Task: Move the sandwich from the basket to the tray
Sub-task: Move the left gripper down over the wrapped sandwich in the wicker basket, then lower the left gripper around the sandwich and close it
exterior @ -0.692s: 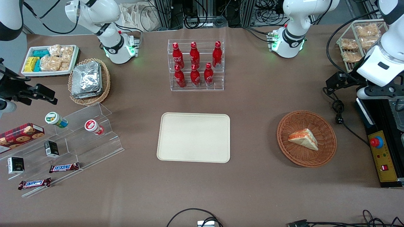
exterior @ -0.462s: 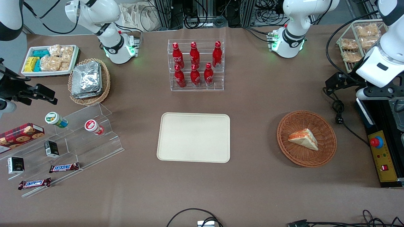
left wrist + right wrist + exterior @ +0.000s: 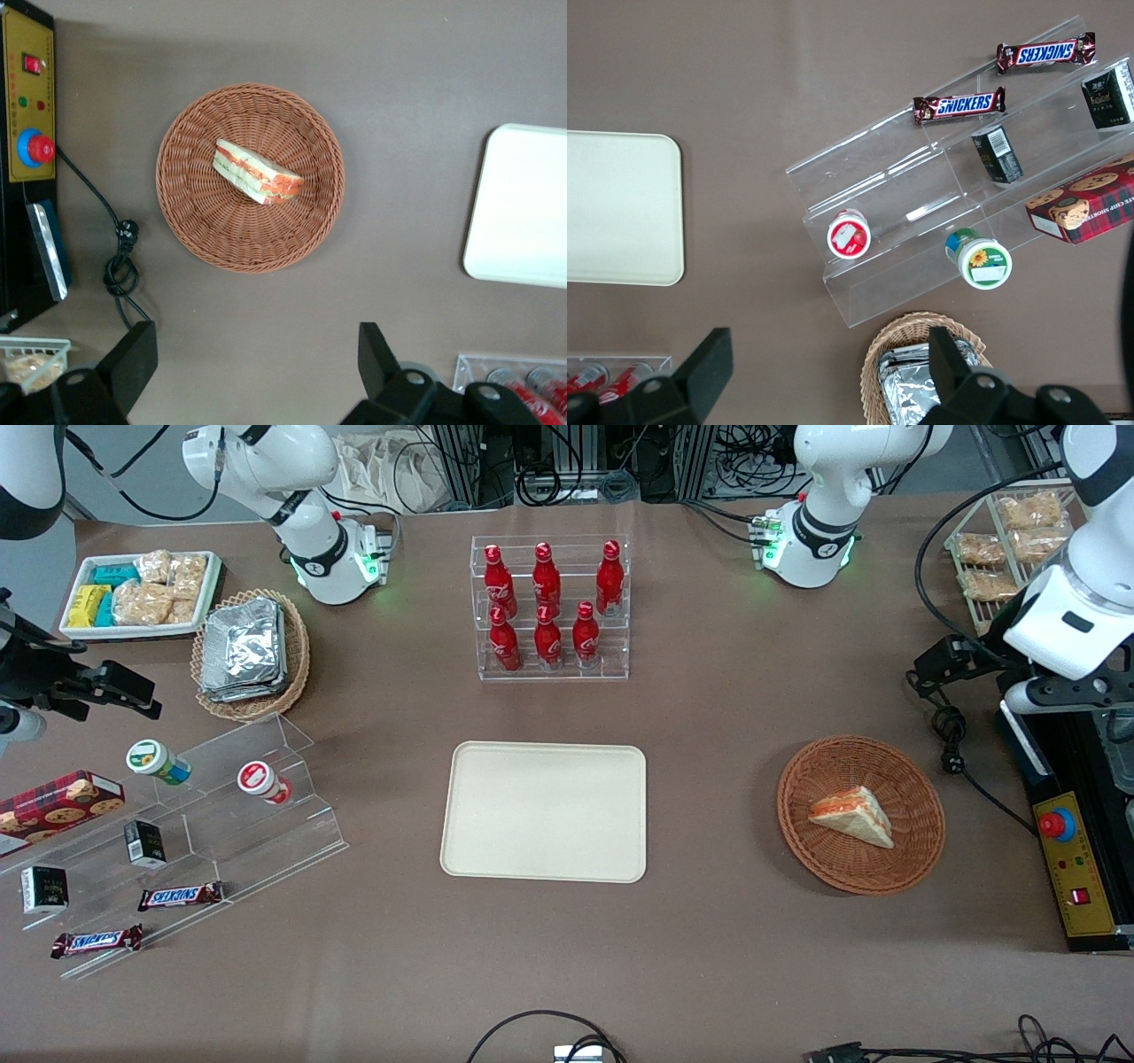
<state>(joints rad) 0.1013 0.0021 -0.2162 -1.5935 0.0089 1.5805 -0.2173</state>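
The sandwich (image 3: 852, 816) is a pale bread wedge with orange-red and green filling. It lies in the round reddish-brown wicker basket (image 3: 912, 797) toward the working arm's end of the table. The cream-beige tray (image 3: 544, 811) lies flat at the table's middle, with nothing on it. My left gripper (image 3: 941, 660) hangs above the table, farther from the front camera than the basket. The left wrist view shows the gripper (image 3: 257, 354) open and empty, well apart from the sandwich (image 3: 257, 173), the basket (image 3: 204, 221) and the tray's edge (image 3: 523, 212).
A black cable with a plug (image 3: 952, 744) lies beside the basket. A yellow control box with a red button (image 3: 1067, 859) sits at the table's edge. A clear rack of red bottles (image 3: 549, 607) stands farther from the front camera than the tray. A wire rack of bagged snacks (image 3: 1001, 540) stands near my arm.
My left arm has shifted slightly above the table near the basket. The sandwich, basket and tray have not moved.
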